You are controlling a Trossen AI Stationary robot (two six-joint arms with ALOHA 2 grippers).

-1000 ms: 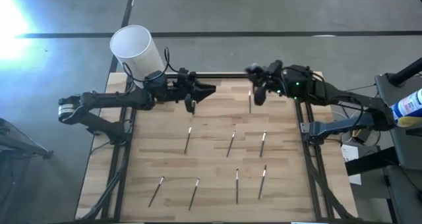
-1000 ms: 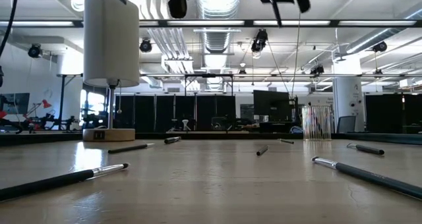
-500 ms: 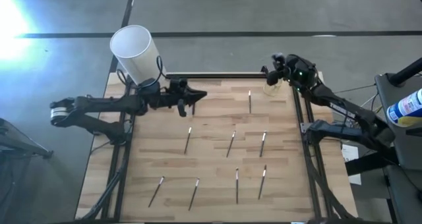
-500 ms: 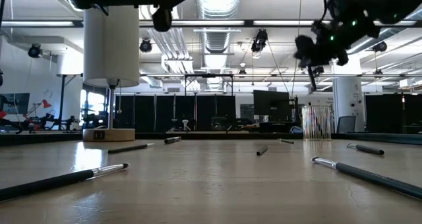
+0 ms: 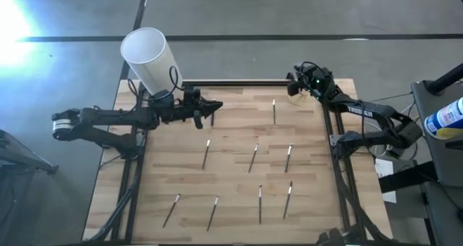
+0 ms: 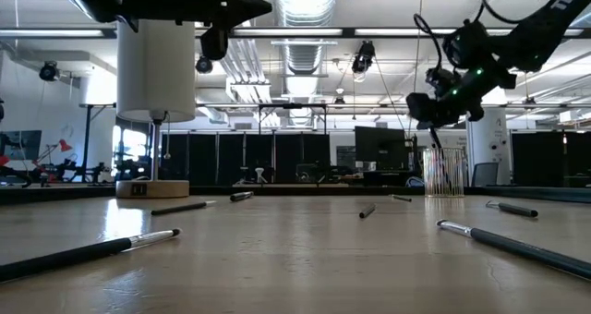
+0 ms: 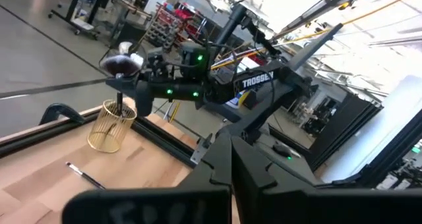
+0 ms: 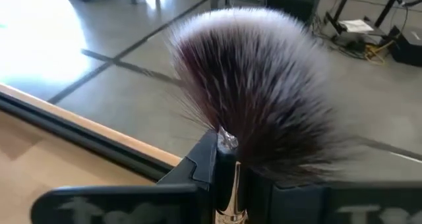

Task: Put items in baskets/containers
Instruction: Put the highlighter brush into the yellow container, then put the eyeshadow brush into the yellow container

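Currently the right end effector (image 5: 296, 85), clamped on a brush (image 8: 254, 85) above the small cup (image 7: 113, 125) at the desk's (image 5: 239, 141) one o'clock corner, could miss the narrow rim on release; left end effector (image 5: 215, 108) together, empty.

The right tool (image 5: 298, 85), gripping a fluffy dark-bristled brush (image 8: 254, 85), has swung from mid-table to the far right corner above the gold wire cup (image 7: 113, 126). The left tool (image 5: 211, 110) has closed and drawn back leftward.
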